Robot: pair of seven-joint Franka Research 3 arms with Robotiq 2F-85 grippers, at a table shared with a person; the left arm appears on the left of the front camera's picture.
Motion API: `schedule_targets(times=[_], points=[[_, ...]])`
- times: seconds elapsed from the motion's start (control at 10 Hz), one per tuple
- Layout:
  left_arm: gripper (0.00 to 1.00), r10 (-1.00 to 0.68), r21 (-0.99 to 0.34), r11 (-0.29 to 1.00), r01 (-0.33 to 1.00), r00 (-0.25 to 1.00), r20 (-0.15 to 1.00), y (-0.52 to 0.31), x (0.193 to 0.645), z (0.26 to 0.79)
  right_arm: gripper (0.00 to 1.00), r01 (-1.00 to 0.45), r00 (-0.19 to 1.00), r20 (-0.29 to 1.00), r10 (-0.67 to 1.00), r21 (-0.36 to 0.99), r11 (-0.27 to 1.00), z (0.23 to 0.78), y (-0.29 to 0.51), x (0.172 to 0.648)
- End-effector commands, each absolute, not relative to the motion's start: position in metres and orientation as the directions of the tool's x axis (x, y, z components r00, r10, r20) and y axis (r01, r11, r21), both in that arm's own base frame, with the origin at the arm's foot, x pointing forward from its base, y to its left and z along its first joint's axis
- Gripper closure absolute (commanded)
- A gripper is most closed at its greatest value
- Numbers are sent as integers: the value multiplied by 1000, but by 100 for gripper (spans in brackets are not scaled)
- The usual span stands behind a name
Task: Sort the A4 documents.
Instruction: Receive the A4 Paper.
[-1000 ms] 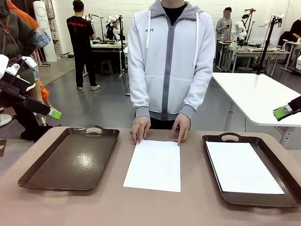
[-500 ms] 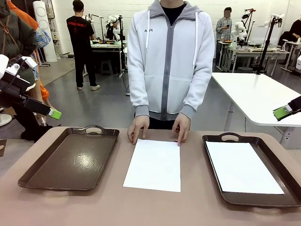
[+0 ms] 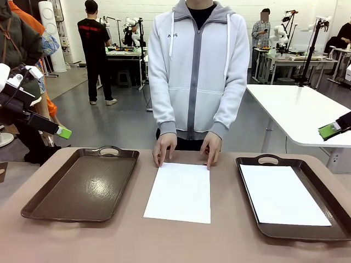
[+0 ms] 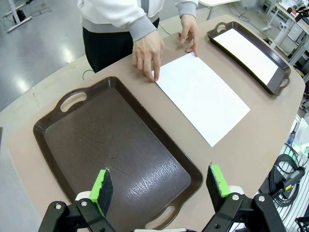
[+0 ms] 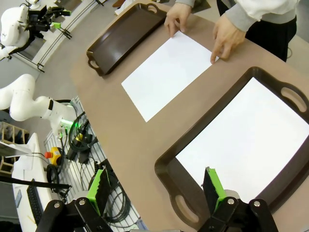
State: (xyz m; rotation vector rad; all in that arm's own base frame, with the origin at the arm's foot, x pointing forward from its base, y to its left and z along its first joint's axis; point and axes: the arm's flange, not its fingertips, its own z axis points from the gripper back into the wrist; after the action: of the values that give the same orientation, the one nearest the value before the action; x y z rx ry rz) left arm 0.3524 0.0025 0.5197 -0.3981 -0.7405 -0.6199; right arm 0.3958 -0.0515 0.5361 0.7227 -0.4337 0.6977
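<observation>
Basically nothing's moved: the person's hands (image 3: 164, 149) still pin the far edge of the loose A4 sheet (image 3: 178, 192), on the table (image 3: 230, 235) between the two trays. A second sheet (image 5: 246, 140) sits in the tray (image 5: 166, 166) below your right fingers (image 5: 100, 189). Both pairs are spread and empty, so I'd say sorting's stalled.

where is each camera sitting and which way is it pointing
Front: fixed at the robot's side, facing across the table at the person; left fingers and right fingers at the edges.
Left wrist: above the empty tray, looking down past its open fingers.
Right wrist: above the tray holding a sheet, looking down past its open fingers.
All three share the loose sheet the person's hands touch.
</observation>
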Motion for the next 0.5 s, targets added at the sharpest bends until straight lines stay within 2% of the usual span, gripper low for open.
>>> schedule_targets(times=[0.0,0.4], points=[[0,-381,-124,743,657,569,729,5,354,518,0,-713,692,582,428,453,536,535,-50,396],[0,-381,-124,743,657,569,729,5,354,518,0,-713,692,582,428,453,536,535,-50,396]])
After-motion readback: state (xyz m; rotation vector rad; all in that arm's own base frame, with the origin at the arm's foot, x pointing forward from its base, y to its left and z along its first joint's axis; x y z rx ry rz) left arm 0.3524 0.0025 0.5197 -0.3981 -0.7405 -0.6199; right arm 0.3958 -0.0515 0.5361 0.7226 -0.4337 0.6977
